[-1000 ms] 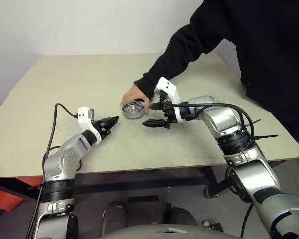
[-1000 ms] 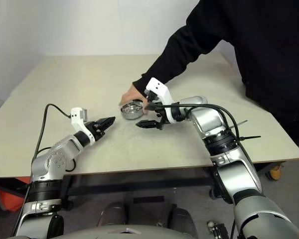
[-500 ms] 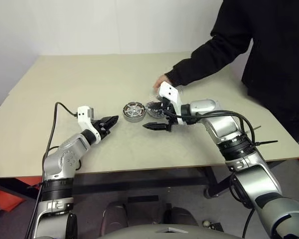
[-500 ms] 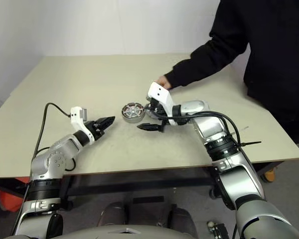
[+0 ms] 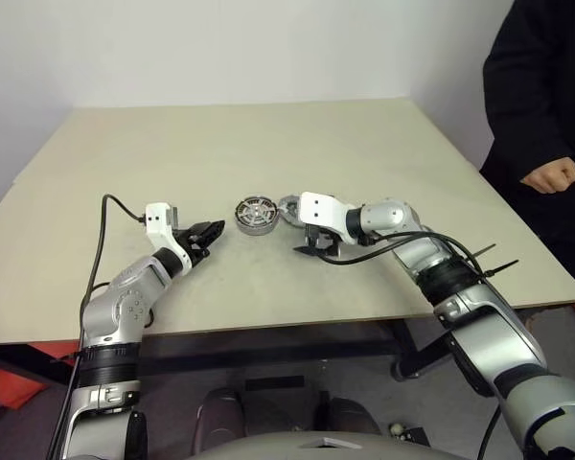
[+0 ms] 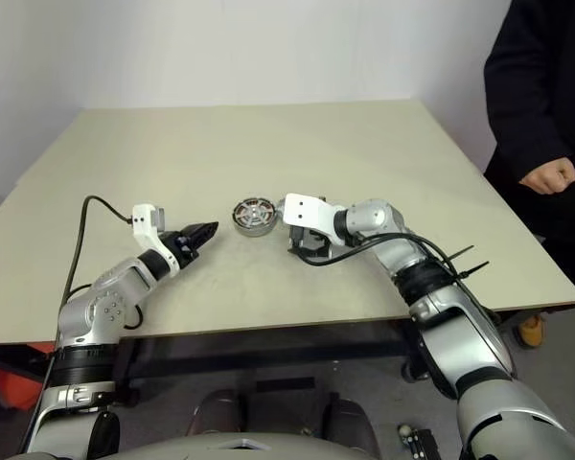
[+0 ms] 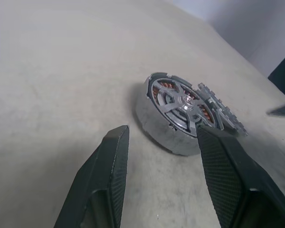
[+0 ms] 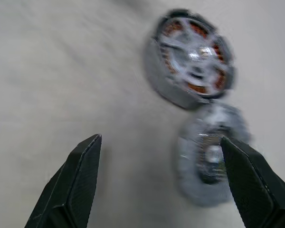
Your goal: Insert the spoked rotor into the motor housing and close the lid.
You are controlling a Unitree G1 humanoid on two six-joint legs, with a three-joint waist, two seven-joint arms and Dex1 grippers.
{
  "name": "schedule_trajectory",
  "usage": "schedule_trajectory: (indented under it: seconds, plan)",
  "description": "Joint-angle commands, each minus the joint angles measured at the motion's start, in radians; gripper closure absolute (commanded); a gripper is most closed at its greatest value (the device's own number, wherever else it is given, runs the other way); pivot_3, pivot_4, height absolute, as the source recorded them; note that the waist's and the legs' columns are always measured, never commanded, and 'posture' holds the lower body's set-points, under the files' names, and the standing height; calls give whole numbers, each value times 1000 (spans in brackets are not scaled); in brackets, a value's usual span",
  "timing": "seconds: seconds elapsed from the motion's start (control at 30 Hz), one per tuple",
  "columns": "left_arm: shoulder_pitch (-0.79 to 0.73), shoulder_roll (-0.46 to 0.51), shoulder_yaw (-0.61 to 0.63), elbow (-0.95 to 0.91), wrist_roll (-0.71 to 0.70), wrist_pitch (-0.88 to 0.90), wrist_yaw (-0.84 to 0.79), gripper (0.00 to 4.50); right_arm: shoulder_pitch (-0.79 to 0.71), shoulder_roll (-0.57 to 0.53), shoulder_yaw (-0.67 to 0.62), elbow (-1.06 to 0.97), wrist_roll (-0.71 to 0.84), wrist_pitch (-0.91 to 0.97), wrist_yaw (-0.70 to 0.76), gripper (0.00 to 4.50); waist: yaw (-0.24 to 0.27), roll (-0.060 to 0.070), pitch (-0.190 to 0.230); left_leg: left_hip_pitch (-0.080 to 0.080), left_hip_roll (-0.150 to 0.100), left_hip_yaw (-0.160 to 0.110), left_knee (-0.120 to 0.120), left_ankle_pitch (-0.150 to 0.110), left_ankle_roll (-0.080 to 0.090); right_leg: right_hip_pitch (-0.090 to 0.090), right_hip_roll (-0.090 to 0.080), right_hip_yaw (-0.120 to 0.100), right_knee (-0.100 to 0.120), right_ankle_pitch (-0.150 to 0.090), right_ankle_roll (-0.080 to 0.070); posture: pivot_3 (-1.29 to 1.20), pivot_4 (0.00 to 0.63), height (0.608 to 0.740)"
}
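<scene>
The motor housing (image 5: 256, 215) stands on the table, and the spoked rotor (image 7: 180, 102) lies inside it over the copper windings. Close beside the housing, on its right, the silver notched lid (image 5: 289, 206) lies flat. My left gripper (image 5: 211, 230) is open, low over the table just left of the housing and pointing at it; its fingers (image 7: 109, 175) hold nothing. My right gripper (image 5: 311, 246) is open wide, tilted down just in front of the lid. In the right wrist view the housing (image 8: 192, 52) and lid (image 8: 209, 156) lie ahead of its fingertips (image 8: 88, 152).
A person in black stands at the table's right side, one hand (image 5: 549, 176) held off the table. A black cable (image 5: 105, 240) runs along my left arm. The beige table (image 5: 220, 144) reaches far behind the parts.
The person's arm has pulled back from the housing and off the table to the right. My right gripper has rolled over and sunk towards the table by the lid. The left gripper stayed put.
</scene>
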Motion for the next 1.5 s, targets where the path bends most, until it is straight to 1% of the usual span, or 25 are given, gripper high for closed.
schedule_trajectory:
  seconds: [0.03,0.13,0.27,0.4,0.67,0.9,0.93,1.0,1.17,1.2,1.3,1.4,1.47,1.5]
  plan:
    - [-10,20,-12,-31,29,-51,-12,2105,-50,54,-24,45,4,-52,-23,37,-2,0,0,0,0,0,0,0,0,0,0,0,0,0,0,0,0,740]
    - [-14,39,-36,-39,52,-63,-27,2105,-59,100,-27,90,0,-55,-36,37,-1,0,0,0,0,0,0,-1,1,0,0,0,0,0,0,0,0,740]
    - [-17,52,-52,-40,63,-68,-34,2105,-78,191,-47,149,16,-20,-71,37,-1,0,0,-1,0,0,1,-1,2,0,0,0,0,0,0,0,0,740]
    - [-16,52,-58,-45,66,-64,-33,2105,-114,269,-59,256,1,-9,-137,37,-2,0,0,-1,0,0,0,-1,2,0,0,0,0,0,0,0,0,740]
    - [2,54,-61,-63,65,-57,-28,2105,-156,320,-68,441,-22,-25,-188,37,-2,0,0,-1,0,0,0,-1,1,0,0,0,0,0,0,0,0,740]
    - [9,55,-61,-68,64,-55,-22,2105,-150,325,-68,487,-44,-42,-187,37,-4,0,0,1,1,0,0,-1,2,1,0,0,0,0,0,0,0,740]
    - [9,55,-62,-67,64,-55,-21,2105,-150,325,-70,490,-46,-43,-188,406,-3,0,0,1,1,0,0,-2,3,1,0,0,0,0,0,0,0,740]
    - [9,54,-63,-66,66,-55,-20,2105,-152,325,-74,493,-50,-45,-190,962,-3,0,0,1,1,0,0,-2,3,1,0,0,1,0,0,0,0,740]
    - [8,54,-65,-63,68,-55,-19,2105,-157,327,-86,501,-57,-48,-199,2644,-9,0,0,2,1,0,0,-3,4,1,0,0,0,0,0,0,0,740]
    - [8,53,-65,-64,68,-55,-18,2105,-157,327,-86,501,-60,-50,-199,3064,-12,0,0,2,1,0,0,-3,4,1,0,0,0,0,0,0,0,740]
    - [8,53,-66,-65,70,-54,-17,2105,-157,326,-87,504,-65,-54,-198,4021,-18,0,0,2,1,0,0,-3,4,2,0,0,1,0,0,0,0,740]
    - [8,53,-65,-63,71,-55,-18,2105,-161,326,-90,510,-70,-58,-201,4021,-18,0,0,2,1,0,0,-2,4,2,0,0,1,0,0,0,0,740]
    - [7,52,-66,-63,73,-55,-18,2105,-165,327,-93,516,-72,-60,-204,4365,-18,0,0,2,1,0,0,-2,4,3,0,0,1,0,0,0,0,740]
    - [7,51,-66,-62,74,-55,-18,2105,-167,327,-95,518,-73,-61,-205,4463,-18,0,0,3,1,0,0,-2,4,3,0,0,1,0,0,0,0,740]
